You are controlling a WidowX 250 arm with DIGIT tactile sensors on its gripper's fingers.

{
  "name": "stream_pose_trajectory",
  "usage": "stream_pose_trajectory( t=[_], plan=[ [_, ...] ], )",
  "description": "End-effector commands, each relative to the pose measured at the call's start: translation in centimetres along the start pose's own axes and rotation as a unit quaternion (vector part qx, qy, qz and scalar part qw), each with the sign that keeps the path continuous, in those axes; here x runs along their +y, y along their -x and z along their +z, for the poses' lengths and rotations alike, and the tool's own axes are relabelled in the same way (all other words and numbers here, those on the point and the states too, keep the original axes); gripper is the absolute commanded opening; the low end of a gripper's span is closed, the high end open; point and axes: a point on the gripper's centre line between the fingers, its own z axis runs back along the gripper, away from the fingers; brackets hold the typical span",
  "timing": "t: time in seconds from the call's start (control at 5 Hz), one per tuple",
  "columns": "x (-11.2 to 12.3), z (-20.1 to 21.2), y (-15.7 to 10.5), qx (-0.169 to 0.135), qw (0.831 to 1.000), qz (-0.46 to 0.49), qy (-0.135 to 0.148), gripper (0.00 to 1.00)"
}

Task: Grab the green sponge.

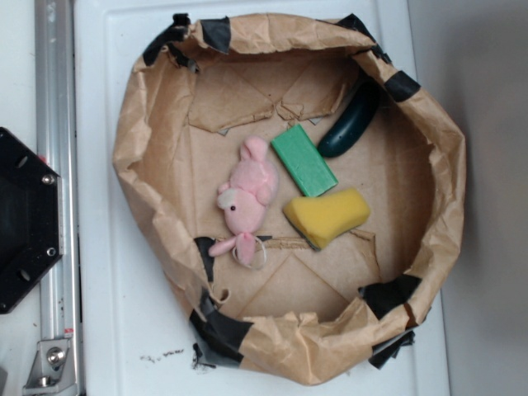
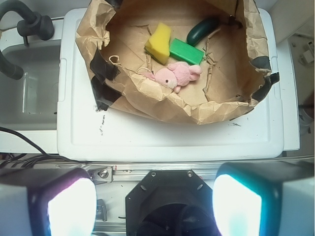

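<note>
Nothing is done yet: my gripper (image 2: 154, 206) hangs wide open and empty at the bottom of the wrist view, well apart from the green sponge (image 1: 304, 159), which lies mid-frame in the paper-lined basket (image 1: 148, 165), so the whole approach and grasp remain

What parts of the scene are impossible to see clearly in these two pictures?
- Claw: wrist view shows only its blurred, glowing fingers at the bottom edge; absent from exterior view.
- Dark green cucumber-shaped object: its far end hides under the paper wall.
- Green sponge: underside unseen.
</note>
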Motion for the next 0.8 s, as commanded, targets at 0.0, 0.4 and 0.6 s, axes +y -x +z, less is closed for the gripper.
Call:
stream_pose_trajectory(
  t=[0.0,0.4,0.6],
  plan=[
    [0.0,0.0,0.0,0.0,1.0,0.0,0.0,1.0],
    [0.8,-6.3,-7.7,-0.052,0.985,0.165,-0.013,1.0],
    [1.5,-9.8,-11.0,-0.107,0.973,0.204,0.006,1.0]
  ],
)
